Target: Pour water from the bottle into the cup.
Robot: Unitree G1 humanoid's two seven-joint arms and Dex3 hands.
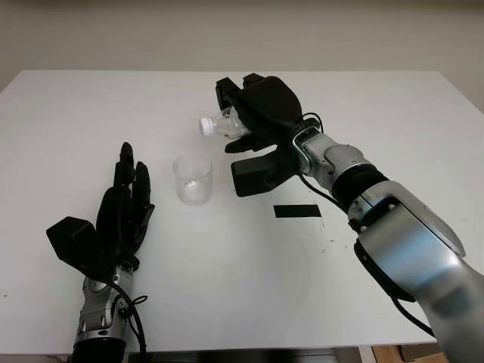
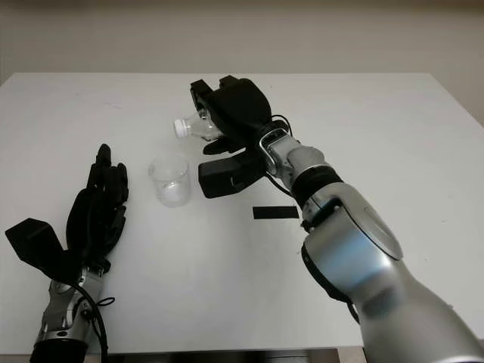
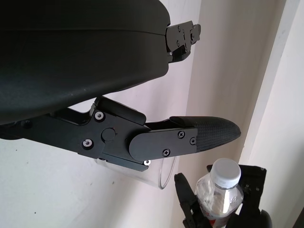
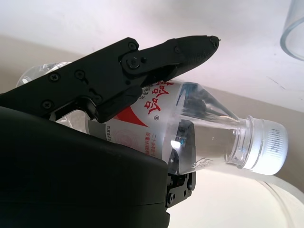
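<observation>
My right hand (image 1: 249, 125) is shut on a clear plastic water bottle (image 1: 221, 123) with a white cap (image 4: 268, 146) and a red-and-white label. It holds the bottle tipped on its side in the air, cap pointing left, above and to the right of the cup. The clear plastic cup (image 1: 192, 178) stands upright on the white table (image 1: 91, 106), below the cap and slightly left of it. My left hand (image 1: 125, 204) is open near the table's front left, left of the cup and apart from it.
A black strip of tape (image 1: 297, 210) lies on the table to the right of the cup, under my right forearm. The table's far edge meets a pale wall.
</observation>
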